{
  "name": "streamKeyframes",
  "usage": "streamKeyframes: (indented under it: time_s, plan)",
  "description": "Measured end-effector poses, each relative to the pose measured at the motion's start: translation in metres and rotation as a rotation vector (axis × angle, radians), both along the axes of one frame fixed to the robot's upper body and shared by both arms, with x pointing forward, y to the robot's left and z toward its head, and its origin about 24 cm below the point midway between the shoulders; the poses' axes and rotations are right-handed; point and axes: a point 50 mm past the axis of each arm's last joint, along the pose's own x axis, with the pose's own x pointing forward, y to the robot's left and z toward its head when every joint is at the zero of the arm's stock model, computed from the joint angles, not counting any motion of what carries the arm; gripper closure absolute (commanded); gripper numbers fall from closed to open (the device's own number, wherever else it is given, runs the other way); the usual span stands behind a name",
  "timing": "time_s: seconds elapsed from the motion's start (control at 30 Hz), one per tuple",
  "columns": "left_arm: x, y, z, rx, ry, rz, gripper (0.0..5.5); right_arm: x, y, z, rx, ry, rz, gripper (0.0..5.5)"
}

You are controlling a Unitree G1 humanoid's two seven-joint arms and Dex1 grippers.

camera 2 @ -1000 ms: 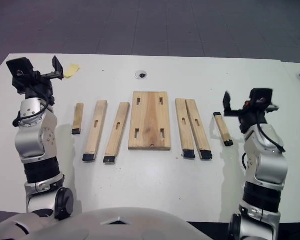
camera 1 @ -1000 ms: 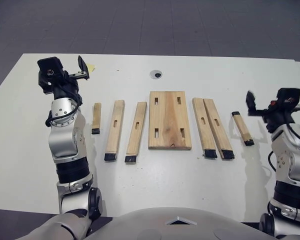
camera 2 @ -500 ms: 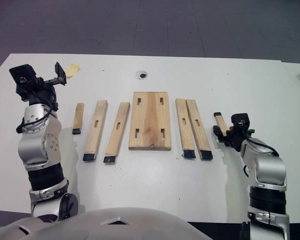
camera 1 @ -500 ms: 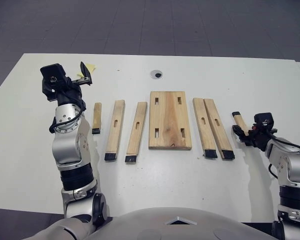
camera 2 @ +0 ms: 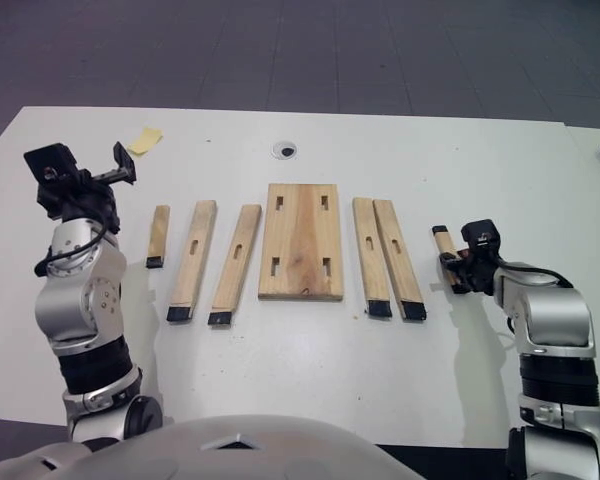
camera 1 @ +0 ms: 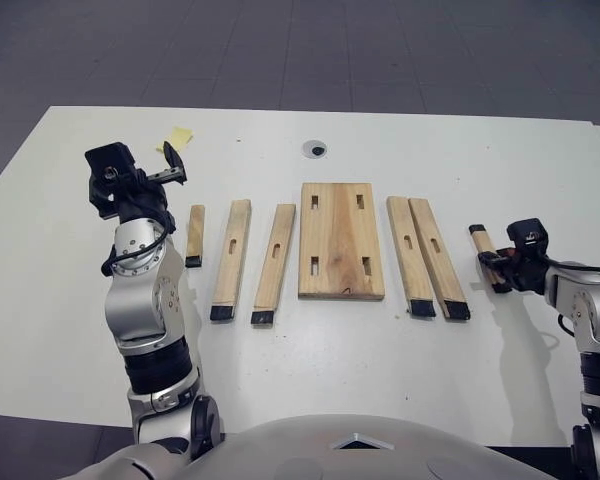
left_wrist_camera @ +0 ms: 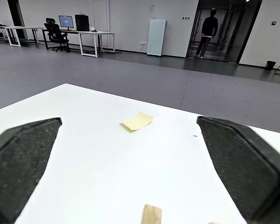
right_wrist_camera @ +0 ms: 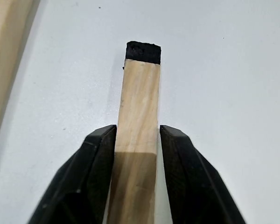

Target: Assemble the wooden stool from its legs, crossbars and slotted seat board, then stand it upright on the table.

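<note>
The white rectangular table (camera 1: 310,350) carried every part lying flat. A pale rectangular wooden seat board (camera 1: 341,240) with four slots lay at the middle of the table, its long sides running from the near edge toward the far edge. Two long slotted wooden legs with black near ends (camera 1: 230,258) (camera 1: 274,263) lay to its left, slightly apart. Two more legs (camera 1: 409,256) (camera 1: 438,258) lay to its right, just beside each other.

A short black-tipped left crossbar (camera 1: 194,236) lay farther toward the left edge. The left gripper (left_wrist_camera: 129,122) hung above the table there, its fingers spread wide around nothing. A short black-tipped right crossbar (right_wrist_camera: 140,102) lay toward the right edge, and the right gripper (right_wrist_camera: 138,130) was closed against its two sides.

A small yellow sticky note (camera 1: 176,137) lay toward the far left corner. A small round grey port (camera 1: 315,150) sat by the middle of the far edge.
</note>
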Motion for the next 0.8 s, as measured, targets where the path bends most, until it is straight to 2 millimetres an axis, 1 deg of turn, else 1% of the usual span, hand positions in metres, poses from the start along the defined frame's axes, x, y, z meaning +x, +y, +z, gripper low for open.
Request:
streamKeyframes:
  time_s: [0.13, 0.2, 0.27, 0.3, 0.33, 0.37, 0.4, 0.47, 0.5, 0.53, 0.57, 0.6, 0.63, 0.7, 0.8]
  plan:
    - [-0.004, -0.003, -0.006, -0.008, 0.039, -0.002, 0.10, -0.001, -0.002, 0.003, 0.001, 0.001, 0.024, 4.19]
    - [-0.006, -0.004, -0.006, -0.013, 0.038, -0.004, 0.10, -0.001, -0.002, 0.004, 0.007, -0.010, 0.042, 4.19]
    - [-0.007, -0.006, -0.008, -0.017, 0.055, -0.022, 0.10, 0.000, 0.000, 0.005, 0.018, -0.045, 0.075, 4.19]
    - [-0.008, -0.010, -0.009, -0.017, 0.065, -0.058, 0.10, 0.001, 0.001, 0.007, 0.024, -0.075, 0.093, 4.19]
    - [-0.010, -0.019, -0.009, -0.022, 0.062, -0.140, 0.10, 0.005, 0.003, 0.013, 0.024, -0.141, 0.120, 4.19]
    - [-0.011, -0.029, -0.006, -0.049, 0.040, -0.225, 0.10, 0.010, 0.005, 0.025, 0.017, -0.221, 0.152, 4.19]
    - [-0.013, -0.033, -0.002, -0.075, 0.015, -0.278, 0.10, 0.013, 0.007, 0.034, 0.011, -0.281, 0.176, 4.19]
    - [-0.019, -0.042, 0.018, -0.166, -0.104, -0.447, 0.10, 0.026, 0.014, 0.077, 0.029, -0.513, 0.241, 4.19]
    - [-0.021, -0.044, 0.027, -0.205, -0.151, -0.515, 0.10, 0.031, 0.020, 0.098, 0.040, -0.613, 0.275, 4.19]
    - [-0.021, -0.046, 0.034, -0.244, -0.179, -0.575, 0.10, 0.033, 0.029, 0.115, 0.055, -0.692, 0.321, 4.19]
    - [-0.021, -0.049, 0.038, -0.275, -0.195, -0.619, 0.10, 0.034, 0.038, 0.126, 0.068, -0.746, 0.362, 4.19]
    - [-0.019, -0.058, 0.046, -0.324, -0.219, -0.707, 0.10, 0.032, 0.054, 0.138, 0.101, -0.816, 0.430, 4.19]
    - [-0.017, -0.066, 0.054, -0.356, -0.238, -0.773, 0.10, 0.031, 0.067, 0.141, 0.132, -0.843, 0.482, 4.19]
    - [-0.011, -0.083, 0.068, -0.455, -0.274, -0.878, 0.10, 0.028, 0.090, 0.139, 0.196, -0.862, 0.557, 4.19]
    - [0.001, -0.103, 0.077, -0.602, -0.269, -0.938, 0.10, 0.028, 0.116, 0.134, 0.258, -0.871, 0.641, 4.19]
